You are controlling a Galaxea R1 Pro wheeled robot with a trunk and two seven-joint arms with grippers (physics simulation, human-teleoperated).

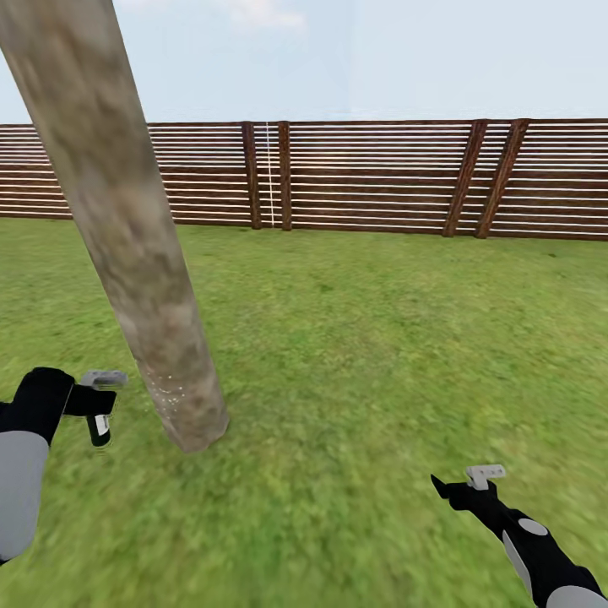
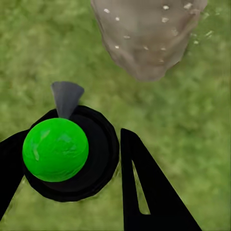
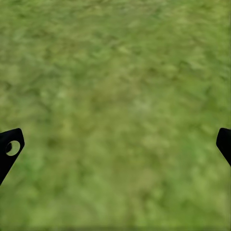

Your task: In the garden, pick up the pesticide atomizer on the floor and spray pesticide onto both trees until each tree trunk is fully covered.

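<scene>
A thick mottled grey-tan tree trunk (image 1: 127,236) rises slanted at the left of the head view, with its base in the grass. My left gripper (image 1: 95,407) hangs just left of that base, shut on the pesticide atomizer (image 1: 100,426), a small dark bottle with a pale label. In the left wrist view the atomizer (image 2: 72,154) is a black round body with a bright green top between my fingers (image 2: 144,187). Its grey nozzle (image 2: 66,97) points toward the trunk's foot (image 2: 144,38). White specks dot the lower trunk (image 1: 169,393). My right gripper (image 1: 460,488) is open and low over bare grass (image 3: 115,96).
A green lawn (image 1: 380,338) spreads ahead and to the right. The brown horizontal-slat fence (image 1: 380,177) closes the far side, with pale sky above it.
</scene>
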